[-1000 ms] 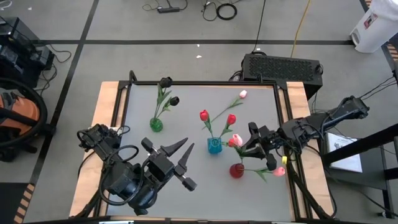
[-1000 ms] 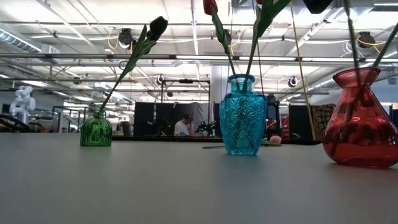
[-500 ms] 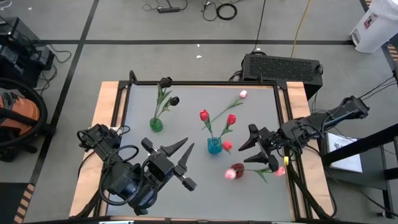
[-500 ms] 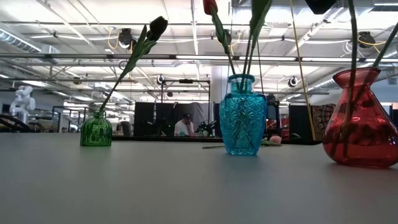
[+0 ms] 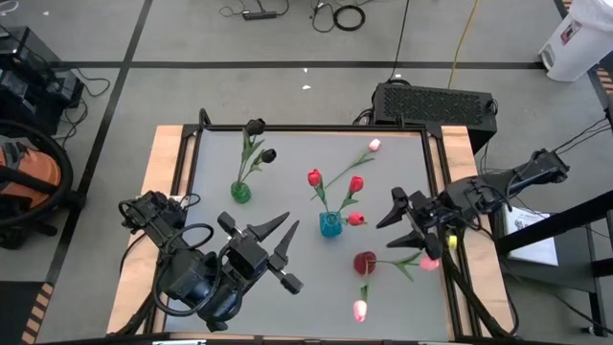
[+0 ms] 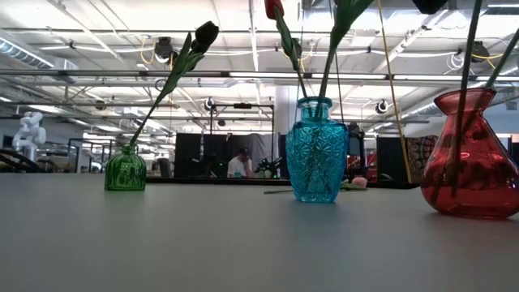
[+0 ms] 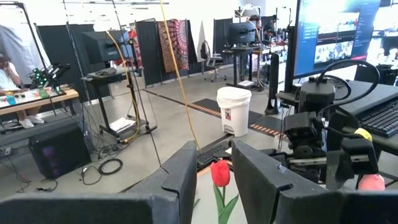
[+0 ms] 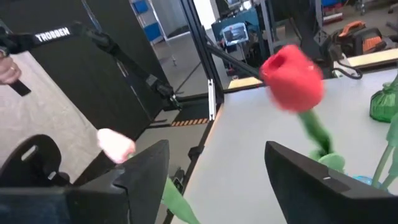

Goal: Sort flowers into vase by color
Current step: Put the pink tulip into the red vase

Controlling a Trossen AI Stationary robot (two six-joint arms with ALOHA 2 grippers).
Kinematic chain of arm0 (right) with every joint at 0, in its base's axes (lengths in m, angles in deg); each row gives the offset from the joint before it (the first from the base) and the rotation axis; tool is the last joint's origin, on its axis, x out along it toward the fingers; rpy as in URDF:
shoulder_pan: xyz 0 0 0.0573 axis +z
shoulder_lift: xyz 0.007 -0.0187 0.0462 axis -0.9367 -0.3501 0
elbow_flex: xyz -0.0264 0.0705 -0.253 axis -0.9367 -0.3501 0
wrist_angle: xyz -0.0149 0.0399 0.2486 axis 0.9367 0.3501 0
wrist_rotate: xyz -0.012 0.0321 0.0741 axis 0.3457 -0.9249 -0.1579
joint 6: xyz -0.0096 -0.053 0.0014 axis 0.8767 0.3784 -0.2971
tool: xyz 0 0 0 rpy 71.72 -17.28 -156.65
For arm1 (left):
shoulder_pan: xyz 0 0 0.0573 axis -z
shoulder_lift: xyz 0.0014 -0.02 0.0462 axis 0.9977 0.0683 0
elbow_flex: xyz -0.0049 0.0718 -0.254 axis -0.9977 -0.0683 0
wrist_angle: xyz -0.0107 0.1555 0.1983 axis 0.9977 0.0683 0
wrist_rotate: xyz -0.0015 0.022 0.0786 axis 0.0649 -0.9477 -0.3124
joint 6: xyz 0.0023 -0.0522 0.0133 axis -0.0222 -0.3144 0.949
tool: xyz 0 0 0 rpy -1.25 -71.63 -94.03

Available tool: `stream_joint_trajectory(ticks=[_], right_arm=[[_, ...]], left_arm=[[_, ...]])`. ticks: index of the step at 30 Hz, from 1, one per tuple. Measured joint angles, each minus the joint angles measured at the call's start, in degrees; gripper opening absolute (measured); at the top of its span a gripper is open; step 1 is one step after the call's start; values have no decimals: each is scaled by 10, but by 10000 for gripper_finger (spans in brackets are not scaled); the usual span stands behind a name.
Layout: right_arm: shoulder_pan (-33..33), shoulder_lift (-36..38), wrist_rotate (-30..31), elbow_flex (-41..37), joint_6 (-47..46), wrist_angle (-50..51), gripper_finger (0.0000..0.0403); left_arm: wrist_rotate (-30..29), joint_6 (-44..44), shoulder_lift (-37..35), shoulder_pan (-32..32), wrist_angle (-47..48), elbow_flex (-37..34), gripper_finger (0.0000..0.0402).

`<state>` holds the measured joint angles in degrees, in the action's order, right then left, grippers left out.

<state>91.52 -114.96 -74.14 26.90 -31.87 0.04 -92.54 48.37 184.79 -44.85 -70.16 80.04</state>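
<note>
The right pincer is hovering over the right part of the counter, just right of the blue vase. Its fingers are standing wide apart and are gripping nothing; in the right wrist view a red tulip head is showing beyond the tip of the right-hand finger, not touched by either.

The left pincer is waiting at the front left of the counter, fingers parted and holding nothing.

The flowers are standing as follows:
- The green vase at rear left is carrying two near-black tulips, stems leaning toward the counter's rear edge.
- The blue vase at centre is carrying three red tulips, fanning to the rear and to the right.
- The red vase at front right is carrying pink tulips: one stem is running toward the front edge and ending in a pink head, another is running to the right toward a pink head.
- One pink tulip is lying flat on the counter at rear right, its long axis running diagonally, head toward the rear right corner.

White lettering reading "TROSSEN" is showing on a dark bar in the right wrist view.
</note>
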Motion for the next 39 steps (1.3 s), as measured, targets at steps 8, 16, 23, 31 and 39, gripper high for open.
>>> stream_joint_trajectory(ticks=[8, 16, 23, 31, 39], right_arm=[[0, 24, 0, 0, -1, 0, 256], [0, 40, 1, 0, -17, -1, 256], [0, 44, 1, 0, -22, -1, 256], [0, 44, 1, 0, -41, -1, 256], [0, 44, 2, 0, -63, -1, 256]], left_arm=[[0, 0, 0, 0, 0, 0, 109], [0, 0, 0, 0, -21, 0, 109], [10, 3, -27, 9, -28, 0, 109], [149, -19, -88, 19, 44, 0, 109], [358, -273, -166, -38, 335, 0, 109]])
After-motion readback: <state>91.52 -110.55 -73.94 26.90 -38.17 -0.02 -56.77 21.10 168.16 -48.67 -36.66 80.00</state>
